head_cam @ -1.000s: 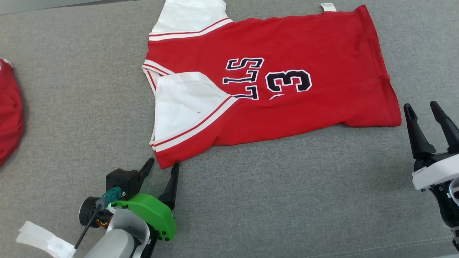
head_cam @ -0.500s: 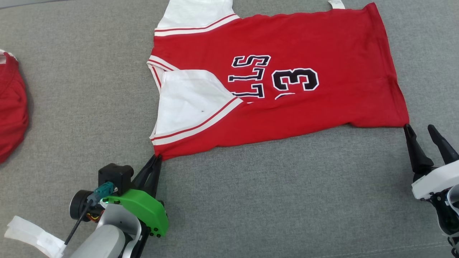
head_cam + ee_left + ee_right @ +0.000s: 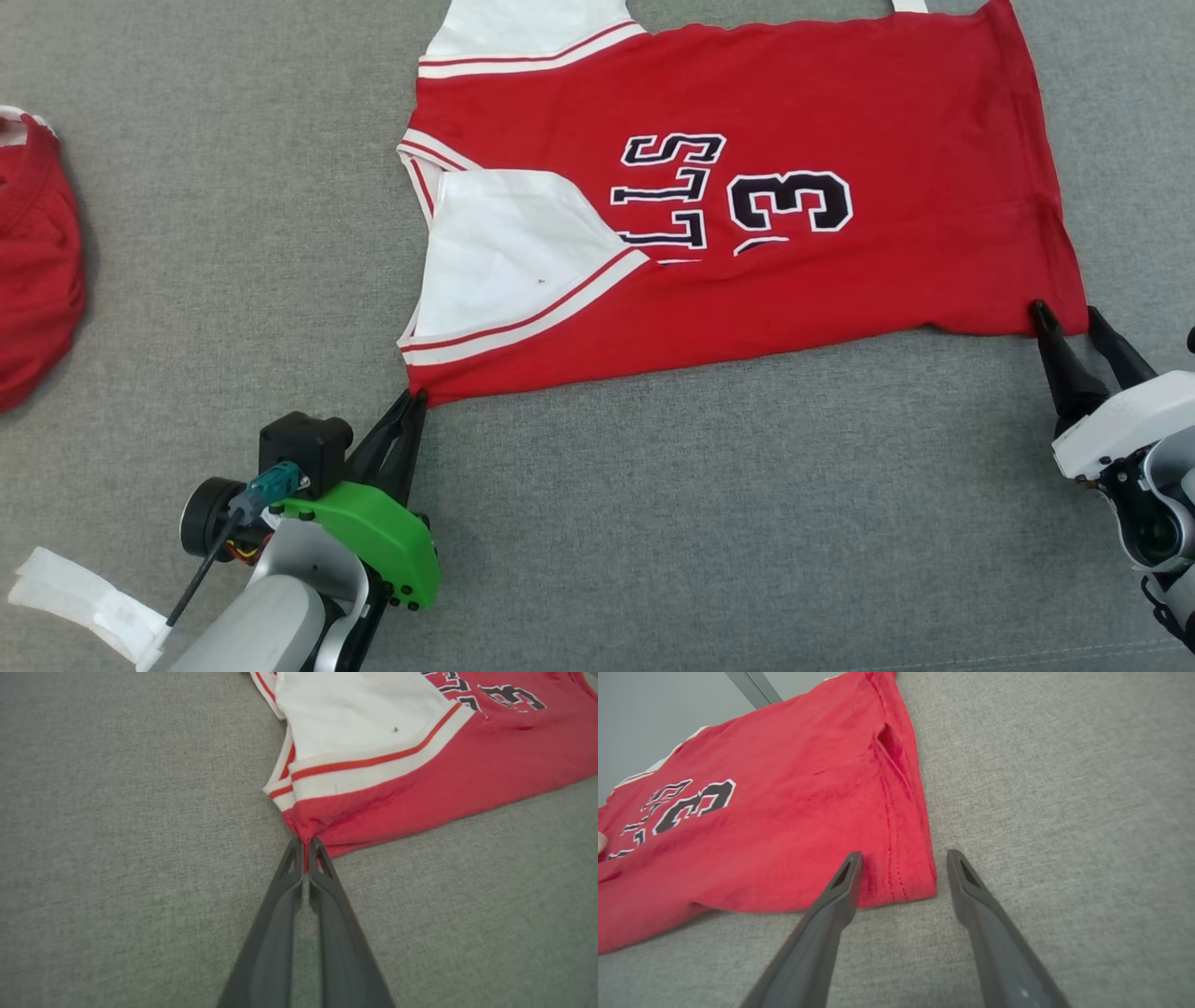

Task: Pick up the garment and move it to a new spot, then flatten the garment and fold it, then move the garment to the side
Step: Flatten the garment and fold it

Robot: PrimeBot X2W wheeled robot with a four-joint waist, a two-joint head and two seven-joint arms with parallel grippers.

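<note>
A red jersey (image 3: 803,271) with white sleeves and dark lettering lies flat on the grey cloth surface, folded once lengthwise. My left gripper (image 3: 415,399) is shut on the jersey's near left corner (image 3: 306,835), pinching the red hem between its fingertips. My right gripper (image 3: 1064,313) stands open at the near right corner (image 3: 920,882); one finger (image 3: 840,891) rests over the red cloth, the other (image 3: 966,882) on the bare surface just beside the hem.
Another red garment (image 3: 37,271) lies bunched at the left edge of the head view. A white paper scrap (image 3: 84,607) sits at the lower left by my left arm. Grey fabric surface (image 3: 700,523) stretches wide in front of the jersey.
My left gripper closed on the near left corner. My right gripper moved down from beside the jersey until its fingers straddle the near right corner. The head camera shifted slightly.
</note>
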